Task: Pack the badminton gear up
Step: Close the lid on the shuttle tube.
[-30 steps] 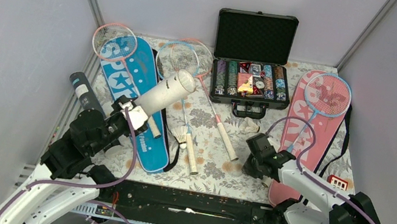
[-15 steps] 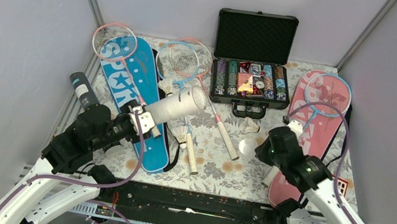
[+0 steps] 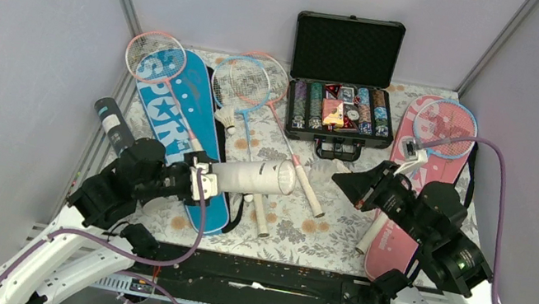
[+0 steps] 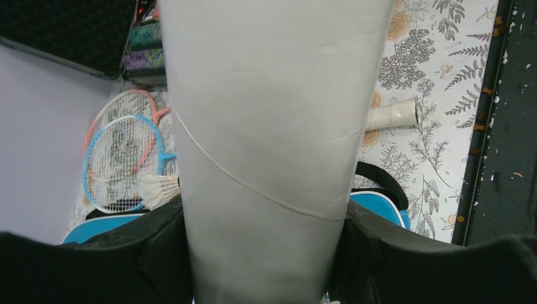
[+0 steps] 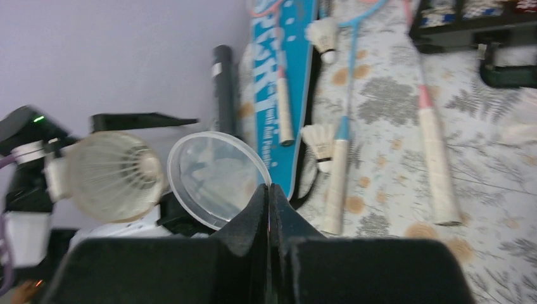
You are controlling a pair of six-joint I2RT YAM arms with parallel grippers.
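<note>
My left gripper (image 3: 198,181) (image 4: 266,221) is shut on the long white tube (image 3: 249,176) (image 4: 272,126), held level with its mouth to the right. White shuttlecock feathers show inside the tube's mouth (image 5: 114,176). My right gripper (image 3: 338,178) (image 5: 269,190) is shut on the rim of a clear round lid (image 5: 218,178), which hangs just right of that mouth. A blue cover (image 3: 172,114) and a pink cover (image 3: 419,197) lie flat, each with a racket on it. Two rackets (image 3: 243,85) lie between them. Loose shuttlecocks (image 3: 228,118) (image 3: 342,169) and a dark tube (image 3: 113,125) rest on the cloth.
An open black case of poker chips (image 3: 344,73) stands at the back centre. Grey walls close in the left, right and back. A black rail (image 3: 261,276) runs along the near edge, between the arm bases.
My left gripper has swung the white tube from pointing up and back to lying level, mouth to the right. My right arm has risen off the cloth with the lid and turned toward the tube's mouth.
</note>
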